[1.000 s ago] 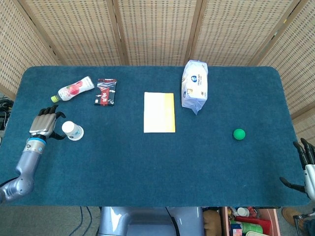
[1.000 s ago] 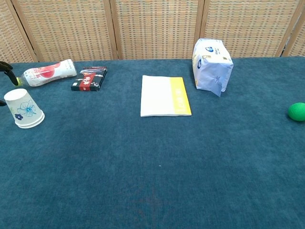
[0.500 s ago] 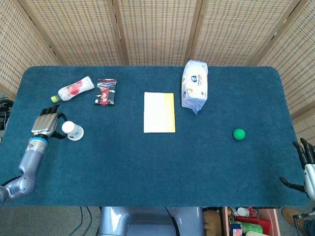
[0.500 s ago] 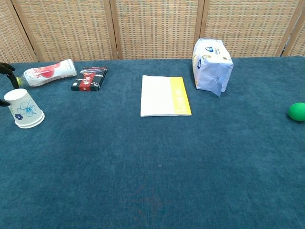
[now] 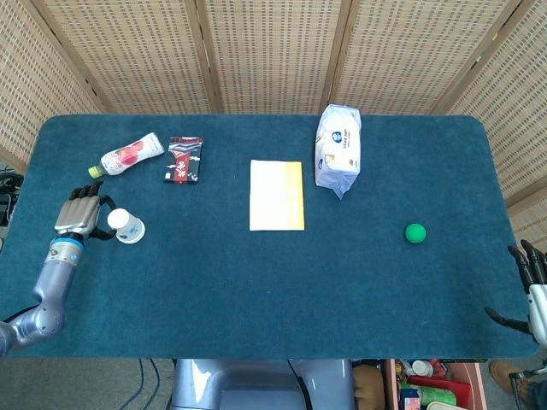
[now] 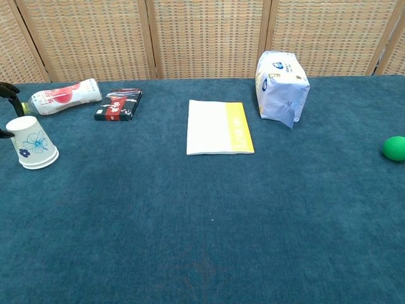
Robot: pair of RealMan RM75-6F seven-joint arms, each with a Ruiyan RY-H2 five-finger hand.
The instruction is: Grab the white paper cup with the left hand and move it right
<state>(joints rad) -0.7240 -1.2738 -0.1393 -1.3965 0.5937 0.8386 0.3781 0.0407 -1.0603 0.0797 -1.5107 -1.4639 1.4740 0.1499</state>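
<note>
The white paper cup (image 5: 126,226) with a blue flower print stands upside down near the table's left edge, also seen in the chest view (image 6: 33,143). My left hand (image 5: 81,213) lies just left of it, fingers and thumb closing on it; a dark fingertip (image 6: 6,133) reaches the cup's left side at the frame edge. My right hand (image 5: 532,286) hangs off the table's lower right corner, fingers apart and empty; the chest view does not show it.
Behind the cup lie a pink-labelled bottle (image 5: 130,155) and a dark snack packet (image 5: 185,160). A white and yellow booklet (image 5: 276,195) sits mid-table, a tissue pack (image 5: 338,149) behind it, a green ball (image 5: 415,232) at the right.
My left hand has crept a little closer to the cup, and the cup still stands upside down. The right hand has not moved.
</note>
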